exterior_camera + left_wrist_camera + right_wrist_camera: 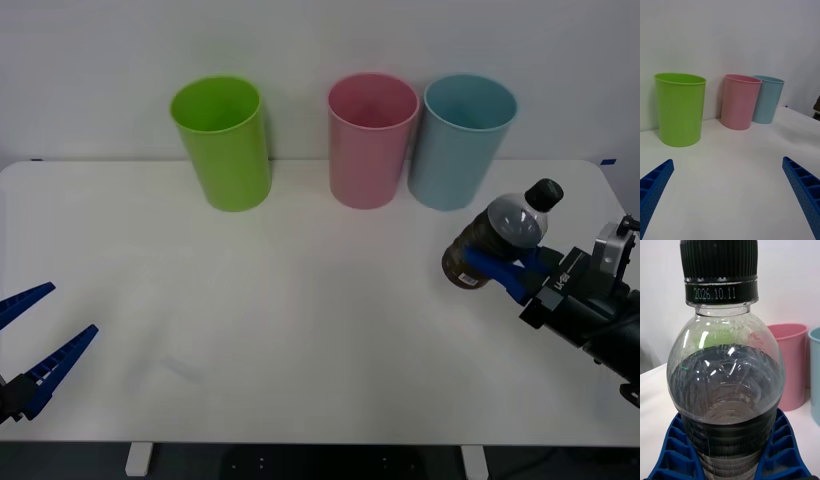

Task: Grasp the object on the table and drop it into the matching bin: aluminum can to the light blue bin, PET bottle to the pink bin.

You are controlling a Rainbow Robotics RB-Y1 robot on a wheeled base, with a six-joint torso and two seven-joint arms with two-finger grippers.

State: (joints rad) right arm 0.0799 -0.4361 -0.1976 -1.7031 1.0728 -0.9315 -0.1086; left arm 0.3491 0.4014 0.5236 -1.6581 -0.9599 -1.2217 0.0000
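Right gripper [505, 265] holds PET bottle [497, 238]

In the right wrist view the bottle [728, 390] stands so close that its base is cut off below the claw's 2 blue fingers [784, 450], and it hides part of the pink bin [792, 363] behind it. The light blue bin [815, 375] is cut by the edge.
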